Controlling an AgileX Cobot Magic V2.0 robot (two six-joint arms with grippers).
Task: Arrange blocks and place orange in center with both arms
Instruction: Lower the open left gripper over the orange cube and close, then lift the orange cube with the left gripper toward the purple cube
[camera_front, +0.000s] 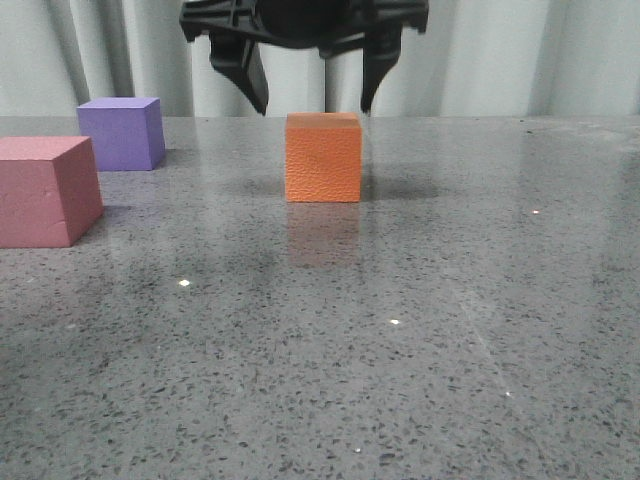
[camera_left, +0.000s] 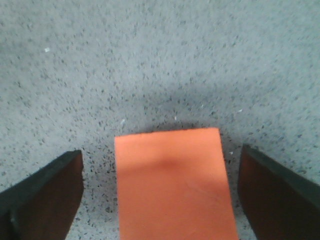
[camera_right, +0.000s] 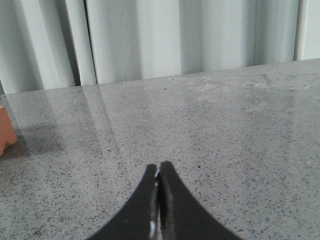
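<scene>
The orange cube sits roughly mid-desk, and it looks like matte foam with a pebbly skin, so probably super light, a bit squishy and grippy rather than slippery. Nothing fragile about it. Best bet seems to be pinching its two opposite flat side faces around mid-height, gently, since foam would dent under a hard squeeze. The left end effector hangs right above it with its fingers spread wide, wider than the cube, one finger off each side and not touching in the wrist view. The right end effector has its fingers pressed together, holding nothing, off to the side. The pink-red cube and purple cube sit well apart over on the left, so nothing really blocks a straight drop.
</scene>
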